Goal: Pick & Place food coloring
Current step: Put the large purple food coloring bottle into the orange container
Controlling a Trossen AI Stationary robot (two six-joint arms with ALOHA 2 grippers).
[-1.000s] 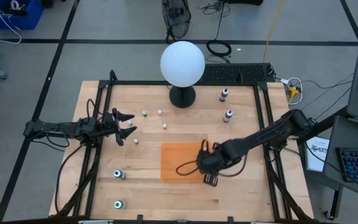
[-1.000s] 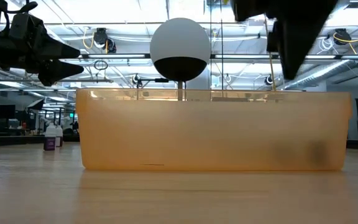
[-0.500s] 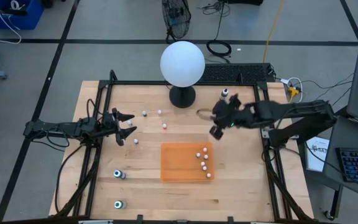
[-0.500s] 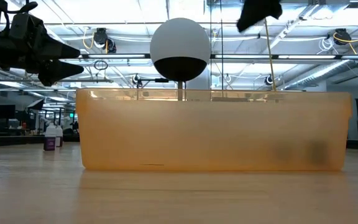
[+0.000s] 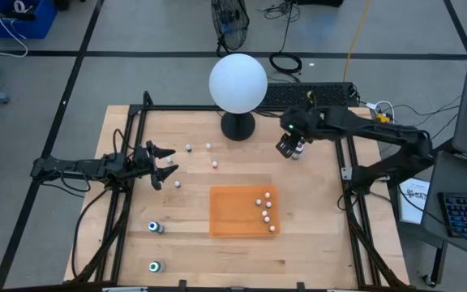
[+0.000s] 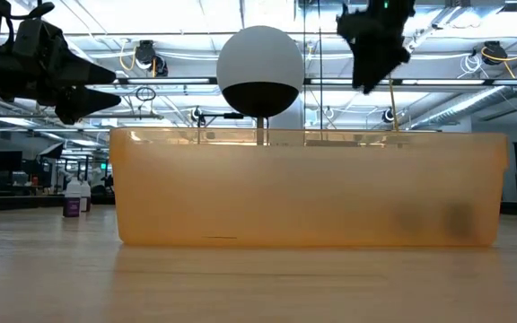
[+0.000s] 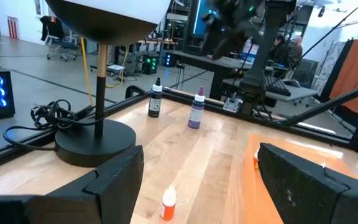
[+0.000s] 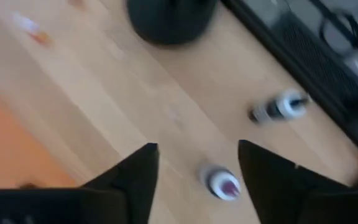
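1. Since the purple food coloring bottle (image 8: 222, 184) is the one I'm going for, here's where it is: standing upright on the bare wood in the upper right of the high view, right of the white globe lamp (image 5: 237, 83). A dark bottle (image 8: 278, 107) is a bit farther back toward the table edge.
2. The key relation is that the bottle sits almost straight under my right gripper (image 5: 289, 148). In my right wrist view its cap points up at me, so the long axis is vertical, and it lies in the gap between my two fingers (image 8: 135, 177). Those fingers are spread wide and holding nothing. I reckon the next move is pretty much a straight drop and a squeeze.
3. My right arm is clearly the nearer one. My left gripper (image 5: 162, 166) is parked at the left-middle of the high view, also spread, well apart from this bottle.
4. Several little bottles already lie on the right side of the orange mat (image 5: 233, 215), lower middle of the frame.
5. A second ago my right gripper was over the mat's lower right corner. Half a second ago it was partway back up, and now it's over the bottle. My left arm hasn't budged.
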